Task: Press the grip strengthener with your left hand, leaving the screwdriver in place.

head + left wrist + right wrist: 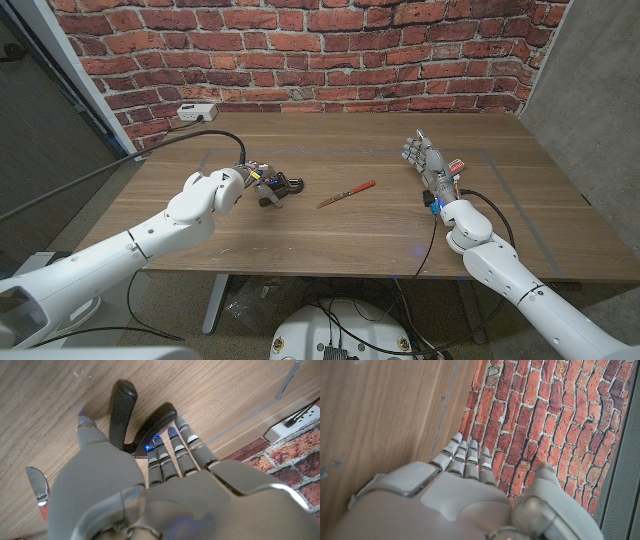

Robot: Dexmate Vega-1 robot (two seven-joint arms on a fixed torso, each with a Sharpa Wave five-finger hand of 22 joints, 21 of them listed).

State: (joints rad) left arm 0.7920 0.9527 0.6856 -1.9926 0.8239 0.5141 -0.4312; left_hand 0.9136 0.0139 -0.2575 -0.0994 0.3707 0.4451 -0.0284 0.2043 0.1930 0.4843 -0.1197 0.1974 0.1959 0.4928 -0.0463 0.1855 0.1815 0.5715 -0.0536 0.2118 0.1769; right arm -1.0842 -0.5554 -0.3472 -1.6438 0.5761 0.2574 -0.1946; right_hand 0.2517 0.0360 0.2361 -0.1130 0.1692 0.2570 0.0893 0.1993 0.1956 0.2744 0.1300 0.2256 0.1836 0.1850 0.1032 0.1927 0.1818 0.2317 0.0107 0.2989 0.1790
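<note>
The grip strengthener [278, 188] lay on the wooden table [350, 235], a little left of the middle in the head view. The left hand [252, 180] was right at it, coming from the robot's left side. In the left wrist view the two black handles of the grip strengthener [131, 416] spread out in a V shape on the wood, in front of the left hand [150, 485]. The fingers [172, 450] reached beside one handle and the thumb [90, 432] stood beside the other handle, so the handles were between them. The fingers were rather straight and not curled. I cannot tell from the pictures if the hand really squeezed the handles or only touched them.

The screwdriver [347, 194], with a red handle, lay on the table just to the right of the grip strengthener, apart from it and not touched by any hand. In the left wrist view a part of the screwdriver [39, 490] showed at the side of the hand.

The right hand [425, 162] stood far on the right side of the table, well apart from both things. Its fingers [465, 457] were stretched out, close together, and it held nothing.

A white power strip [196, 112] lay at the far left edge of the table, near the brick wall [300, 50].
</note>
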